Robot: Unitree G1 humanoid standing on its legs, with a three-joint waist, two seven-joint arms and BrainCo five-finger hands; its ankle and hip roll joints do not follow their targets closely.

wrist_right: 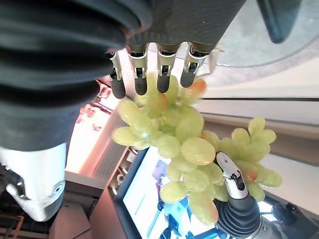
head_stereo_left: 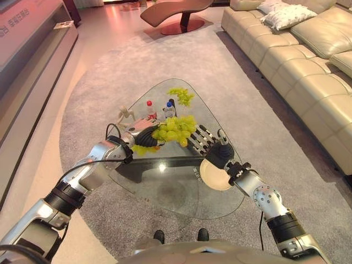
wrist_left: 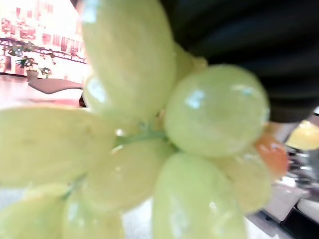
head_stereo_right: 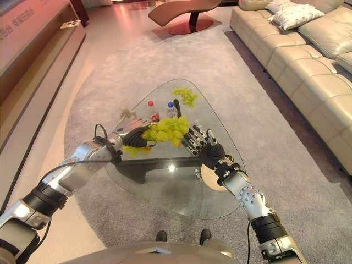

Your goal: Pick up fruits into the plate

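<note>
The plate (head_stereo_left: 215,175) on the glass worktop (head_stereo_left: 181,198) looks bare, so by my judgement no fruit has gone in yet. One bunch of green grapes (head_stereo_left: 175,130) hangs in the air between the two hands, above the worktop and short of the plate (which lies just under the right wrist). A second bunch of grapes (head_stereo_left: 181,96) lies at the far end of the worktop, well apart from the plate, and something yellow-green (head_stereo_left: 142,149) lies under the left hand; both seem left to do, along with setting the raised bunch down.

The left hand (head_stereo_left: 142,133) is closed on the near side of the raised bunch, its fingers curled around the grapes. The right hand (head_stereo_left: 204,141) is at the bunch's other side, fingers (wrist_right: 141,79) straight and spread in a row, tips touching the grapes; its thumb (wrist_right: 233,179) stands apart from them
</note>
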